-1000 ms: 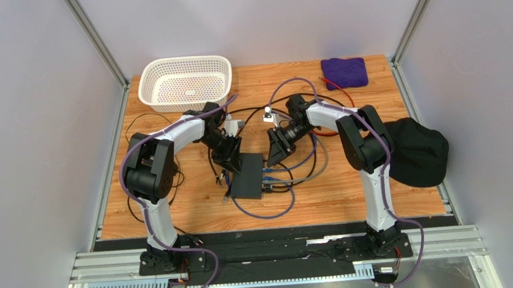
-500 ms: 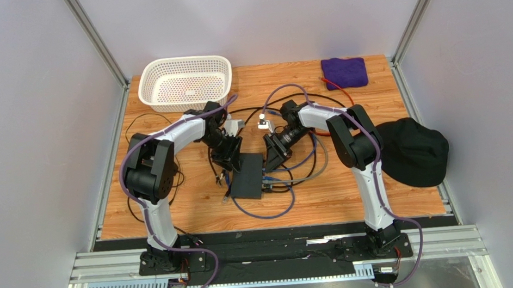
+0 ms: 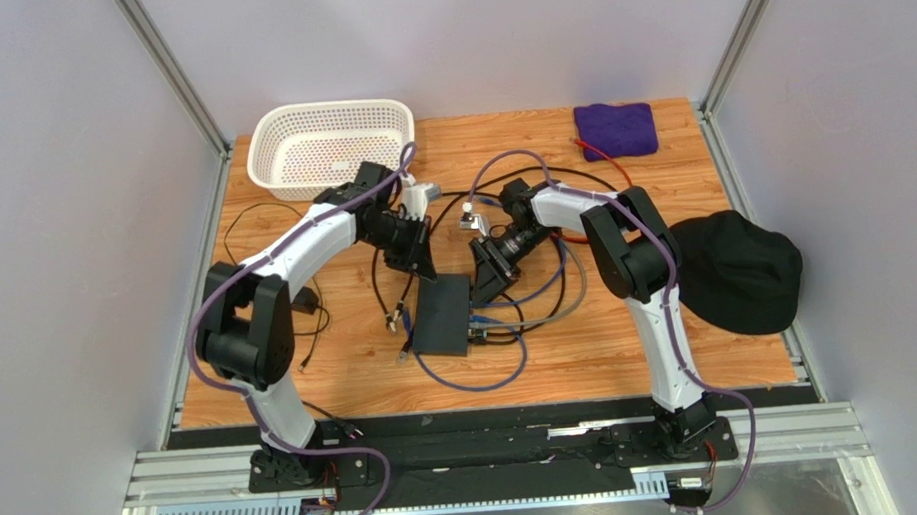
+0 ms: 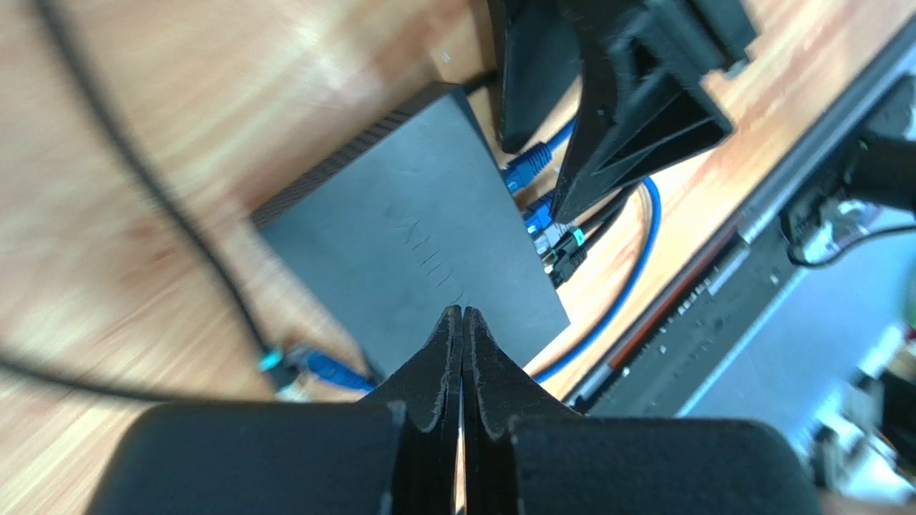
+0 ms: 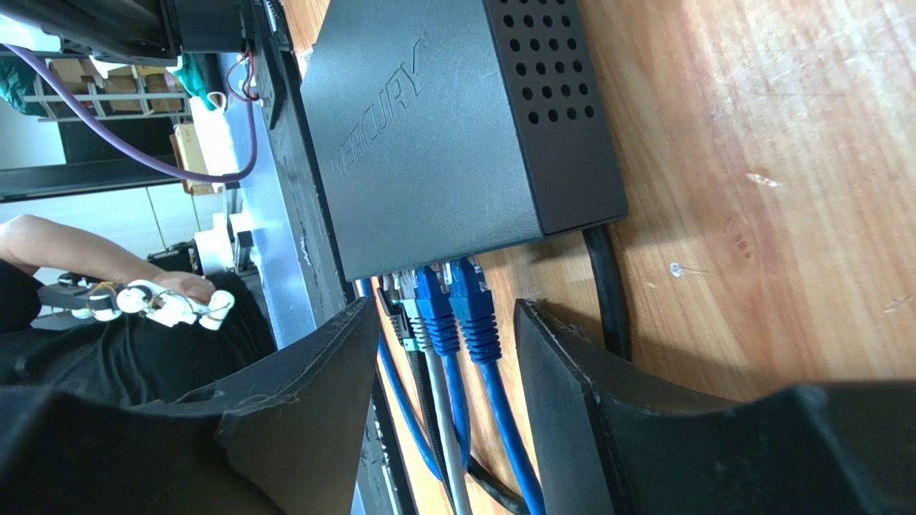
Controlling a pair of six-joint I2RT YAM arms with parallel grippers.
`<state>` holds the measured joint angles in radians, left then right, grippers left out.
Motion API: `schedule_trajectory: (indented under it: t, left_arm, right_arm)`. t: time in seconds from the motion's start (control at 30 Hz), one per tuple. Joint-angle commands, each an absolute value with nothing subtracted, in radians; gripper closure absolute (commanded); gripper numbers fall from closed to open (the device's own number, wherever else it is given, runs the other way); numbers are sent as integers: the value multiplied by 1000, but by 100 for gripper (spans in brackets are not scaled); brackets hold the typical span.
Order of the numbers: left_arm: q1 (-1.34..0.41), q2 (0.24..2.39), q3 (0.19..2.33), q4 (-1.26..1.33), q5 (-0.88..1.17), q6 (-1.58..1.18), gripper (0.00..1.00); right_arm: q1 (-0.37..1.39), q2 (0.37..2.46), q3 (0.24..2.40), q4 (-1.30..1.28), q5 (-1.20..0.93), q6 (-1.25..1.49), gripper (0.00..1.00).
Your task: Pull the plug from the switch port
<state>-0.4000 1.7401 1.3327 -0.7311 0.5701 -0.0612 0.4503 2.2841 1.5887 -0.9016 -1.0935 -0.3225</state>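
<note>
Switch (image 3: 442, 315): flat on wood table (image 3: 633, 342), mid, betw both arms; port edge faces right arm; "MERCURY" on lid in right wrist view
Plugs: two blue plugs (image 5: 457, 306) + grey plug (image 5: 411, 303) seated side by side in port row; black cable (image 5: 605, 281) runs off at the vented end
Right gripper (image 3: 485, 278): fingers wide apart, one each side of blue plugs, just off port edge; no grip on them
Left gripper (image 4: 462, 322): fingers pressed together, nothing betw them; near switch's far corner; touching or not: can't tell
Other: white basket (image 3: 329, 144) far left; purple cloth (image 3: 616, 128) far right; black cap (image 3: 739, 270) at right edge
</note>
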Motion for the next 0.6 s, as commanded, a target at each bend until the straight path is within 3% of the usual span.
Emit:
schedule_trajectory:
  t: [0.0, 0.57]
  left_arm:
    - [-405, 1854, 1319, -719, 702, -68, 100]
    - [-405, 1996, 1336, -730, 525, -49, 100]
  right_arm:
    - [454, 2303, 1605, -885, -1072, -341, 44]
    - [454, 2361, 1637, -897, -1083, -330, 49]
